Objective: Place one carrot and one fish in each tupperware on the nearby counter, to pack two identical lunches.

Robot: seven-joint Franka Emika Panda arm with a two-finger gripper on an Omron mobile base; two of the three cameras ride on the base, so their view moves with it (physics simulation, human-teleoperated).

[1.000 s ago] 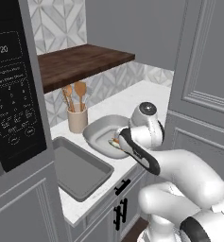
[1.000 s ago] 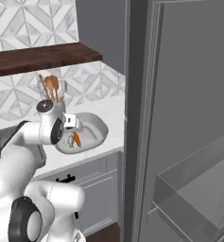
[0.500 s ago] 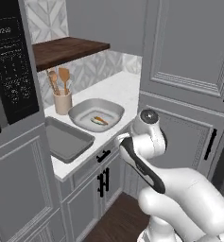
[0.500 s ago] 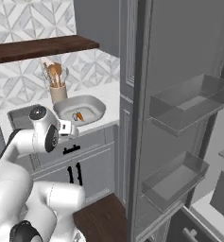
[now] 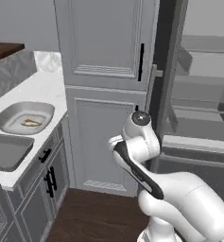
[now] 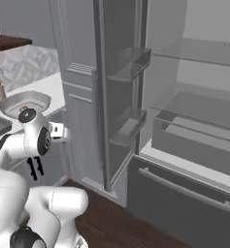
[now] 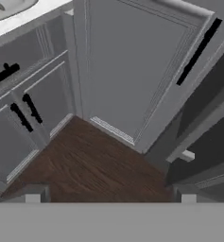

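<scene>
Counter (image 5: 42, 90) and tupperware (image 5: 23, 117) have slid left since before.

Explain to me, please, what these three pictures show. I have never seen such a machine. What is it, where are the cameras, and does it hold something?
It is a white robot arm on a driving base, in a simulated kitchen. Two cameras ride on the base behind the arm, one on each side. The third sits on the hand and looks down at the wooden floor. The gripper is open and holds nothing. On the white counter lie a grey tupperware and a grey baking tray: one has food in it, too small to name, the other looks empty. The fridge door stands open.
</scene>
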